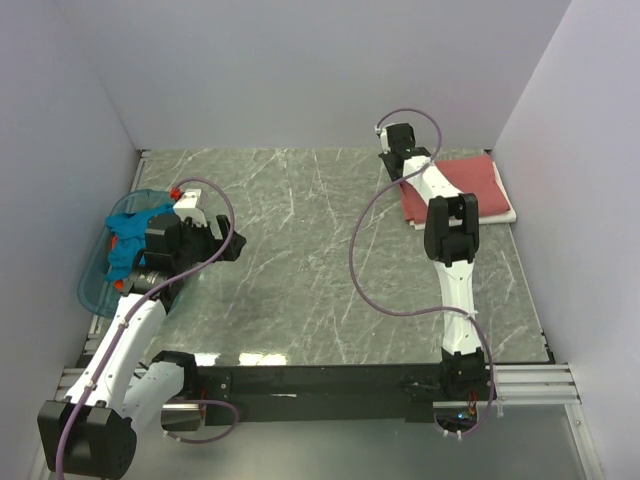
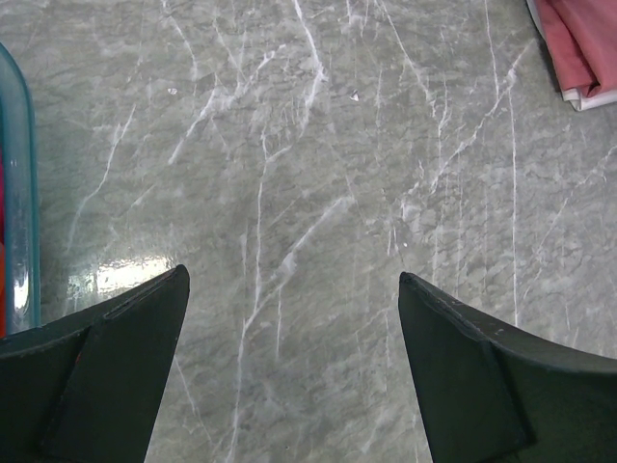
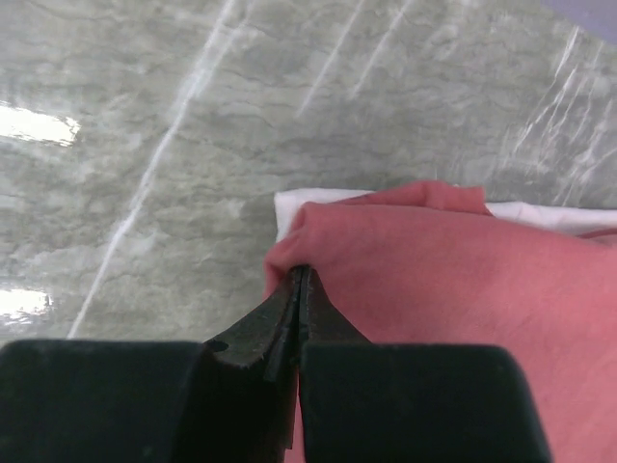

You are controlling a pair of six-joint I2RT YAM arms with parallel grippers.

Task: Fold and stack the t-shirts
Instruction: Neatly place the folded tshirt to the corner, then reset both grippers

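- My right gripper (image 3: 301,275): the jaws are pressed together and pinch a bunched edge of the red shirt (image 3: 434,280). Only the right wrist view shows this. From the top my own wrist hides the fingertips.
- The right wrist view also shows the white shirt (image 3: 299,200) under the red one, with its corner poking out at the far side.
- The top view gives the place: the red shirt (image 1: 470,185) lies folded flat at the far right of the table (image 1: 300,250). A white edge (image 1: 508,213) shows along its right and near sides.
- My left gripper (image 2: 293,275): the jaws are spread wide with nothing between them, over bare table, left of centre.
- The left wrist view catches the red-and-white stack (image 2: 578,43) in its top right corner, well apart, and the basket (image 2: 19,193) wall at its left edge.
- Only the top view shows what is in the basket (image 1: 95,285), which sits at the left table edge: a crumpled teal shirt (image 1: 125,250), close beside my left wrist.
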